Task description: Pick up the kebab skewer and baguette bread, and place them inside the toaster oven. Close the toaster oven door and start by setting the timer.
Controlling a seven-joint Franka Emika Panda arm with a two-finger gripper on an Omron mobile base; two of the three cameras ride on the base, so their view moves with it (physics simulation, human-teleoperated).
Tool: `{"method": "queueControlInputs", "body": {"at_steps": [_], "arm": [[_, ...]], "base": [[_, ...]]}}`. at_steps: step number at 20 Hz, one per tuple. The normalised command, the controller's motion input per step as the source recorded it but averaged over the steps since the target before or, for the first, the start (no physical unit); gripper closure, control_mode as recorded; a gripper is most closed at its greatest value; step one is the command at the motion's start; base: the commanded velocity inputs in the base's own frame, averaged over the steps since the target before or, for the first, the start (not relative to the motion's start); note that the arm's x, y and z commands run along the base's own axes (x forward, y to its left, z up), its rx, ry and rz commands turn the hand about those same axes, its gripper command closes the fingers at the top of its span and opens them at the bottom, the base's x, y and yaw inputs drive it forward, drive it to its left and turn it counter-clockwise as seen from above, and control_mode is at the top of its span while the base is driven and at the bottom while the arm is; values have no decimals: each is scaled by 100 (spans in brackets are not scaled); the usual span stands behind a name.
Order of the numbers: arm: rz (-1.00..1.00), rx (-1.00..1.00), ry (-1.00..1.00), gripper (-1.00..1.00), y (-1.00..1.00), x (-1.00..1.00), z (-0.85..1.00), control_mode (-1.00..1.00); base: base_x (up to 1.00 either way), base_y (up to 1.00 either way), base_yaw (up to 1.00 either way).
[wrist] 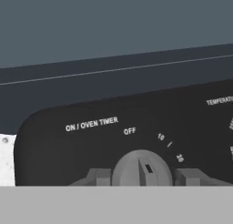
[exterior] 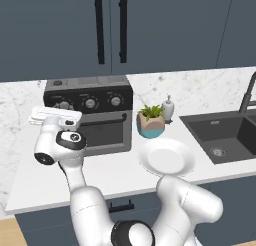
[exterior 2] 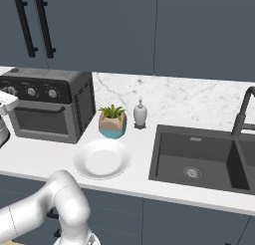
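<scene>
Two pincer [wrist: 142, 178] fingertips [wrist: 99, 176] straddle the toaster oven [exterior: 90, 115]'s timer knob [wrist: 141, 169], seemingly closed on it, beneath "ON / OVEN TIMER", "OFF", "10", "20", its door [exterior: 104, 132] shut, an empty plate [exterior: 166, 158] right of it on the worktop [exterior: 115, 172].

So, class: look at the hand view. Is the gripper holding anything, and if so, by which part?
The gripper holds nothing loose. Its fingertips sit either side of the toaster oven's timer knob, at its rim; whether they touch it cannot be told.
</scene>
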Motion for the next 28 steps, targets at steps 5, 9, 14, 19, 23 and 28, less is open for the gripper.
{"method": "queueControlInputs", "body": {"at_steps": [5, 9, 14, 19, 23, 28], "arm": [[-9, 46, -6, 100, 0, 20, 0, -100], [-6, 47, -10, 100, -1, 16, -1, -100], [-8, 49, -12, 100, 0, 8, -5, -100], [-12, 50, -10, 100, 0, 6, -1, -100], [-14, 49, -5, 100, 3, 13, 0, -100], [-17, 49, -7, 100, 24, 0, 0, -100]], "base": [[0, 0, 0], [0, 0, 0], [0, 0, 0], [0, 0, 0], [0, 0, 0], [0, 0, 0]]}}
